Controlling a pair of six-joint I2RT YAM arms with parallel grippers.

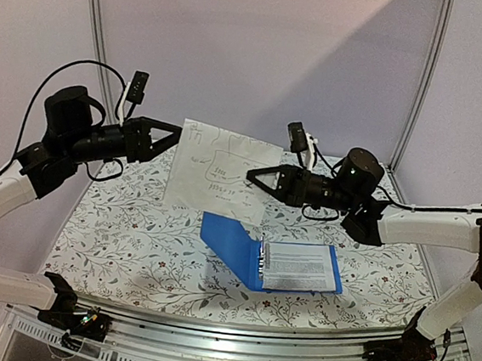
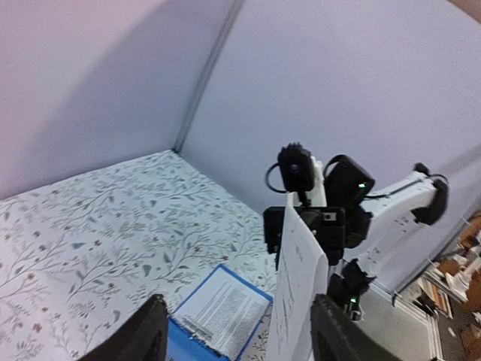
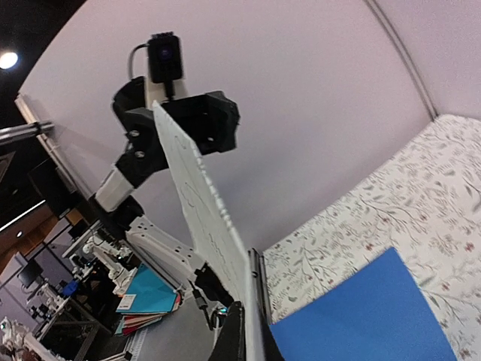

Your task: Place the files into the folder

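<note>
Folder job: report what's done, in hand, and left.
Done: one printed sheet lies in the open blue ring binder. In hand: the right gripper pinches a second sheet aloft; the left gripper is open at its corner. Left: lay it down on the table.

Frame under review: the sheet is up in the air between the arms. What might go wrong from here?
1. Only the right tool is shut on the file, at one edge; the left tool stands open at its corner, so it may sag, swing or slip.
2. The file hangs tilted behind the folder; brought down one-handed, it may miss the rings or ruck the filed sheet.
</note>
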